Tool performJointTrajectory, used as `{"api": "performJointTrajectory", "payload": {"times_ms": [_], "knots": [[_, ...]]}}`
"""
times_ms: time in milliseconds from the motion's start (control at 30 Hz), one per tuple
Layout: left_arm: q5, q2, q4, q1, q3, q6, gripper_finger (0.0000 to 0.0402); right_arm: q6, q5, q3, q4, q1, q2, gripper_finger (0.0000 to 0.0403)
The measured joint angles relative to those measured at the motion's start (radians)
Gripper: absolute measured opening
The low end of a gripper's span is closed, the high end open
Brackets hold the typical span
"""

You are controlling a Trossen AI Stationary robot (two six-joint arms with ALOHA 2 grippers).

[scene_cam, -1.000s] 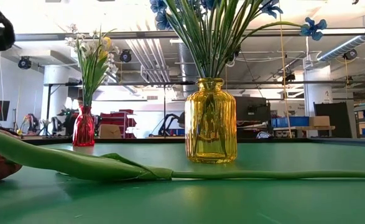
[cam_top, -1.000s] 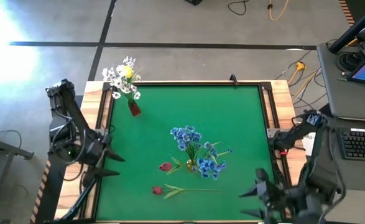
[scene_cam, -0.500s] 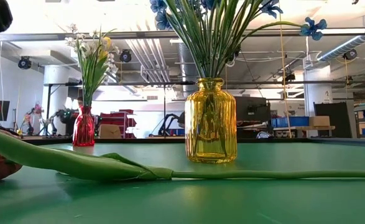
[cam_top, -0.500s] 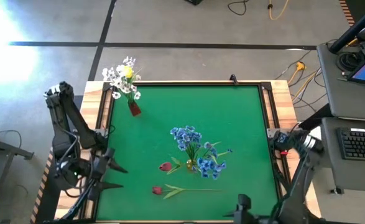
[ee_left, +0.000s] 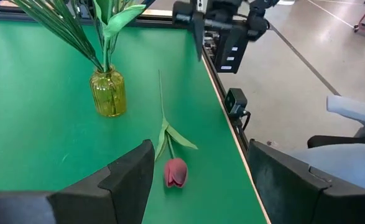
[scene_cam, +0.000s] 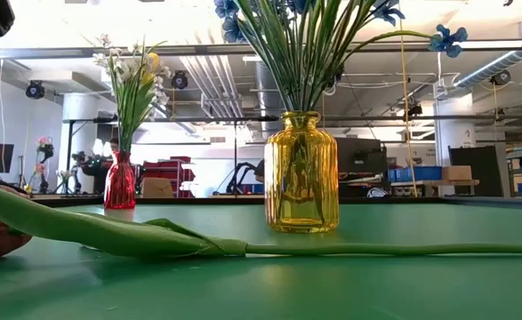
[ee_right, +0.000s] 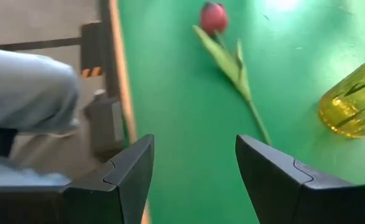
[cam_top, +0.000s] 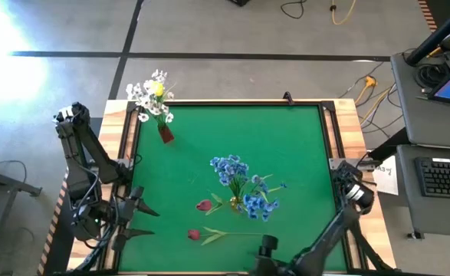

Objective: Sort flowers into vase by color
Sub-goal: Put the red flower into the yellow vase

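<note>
your left gripper (cam_top: 139,218) sat over the left front part of the green table (cam_top: 286,146), its two fingers spread well apart with nothing between them. in its wrist view the fingers (ee_left: 129,180) framed a red-pink tulip (ee_left: 175,172) that lay flat on the cloth, bloom toward the gripper and stem running away along the table's edge.

your right gripper (cam_top: 267,249) was at the front edge of the table, right of centre, with the arm stretched back to the right side. its wrist view showed the fingers (ee_right: 129,171) apart and empty, pointing over the front edge, with the same tulip and a yellow vase (ee_right: 350,102) ahead of it.

you had the yellow vase (cam_top: 234,203) near the middle of the table, holding the blue flowers (cam_top: 240,184) on their green stems. a second red-pink tulip (cam_top: 203,205) stood in that vase, leaning out to the left, and the first one (cam_top: 194,234) lay nearer the front, its stem pointing right. the low view showed that stem (scene_cam: 109,233) stretched across the cloth in front of the vase.

a red vase (cam_top: 165,134) stood at the far left corner, upright, holding the white blossoms (cam_top: 144,96) and one yellow tulip (cam_top: 158,90).
</note>
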Motion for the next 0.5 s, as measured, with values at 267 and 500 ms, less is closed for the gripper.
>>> {"api": "performJointTrajectory", "payload": {"times_ms": [267, 500], "knots": [[0.000, -0.006, -0.001, 0.000, 0.000, -0.010, 0.0242, -0.090, 0.000, 0.000, 0.032, -0.108, 0.047, 0.0219], [0.000, -0.007, -0.003, 0.000, -0.001, -0.003, 0.0242, -0.230, -0.015, 0.000, 0.095, -0.168, 0.077, 0.0219]]}}
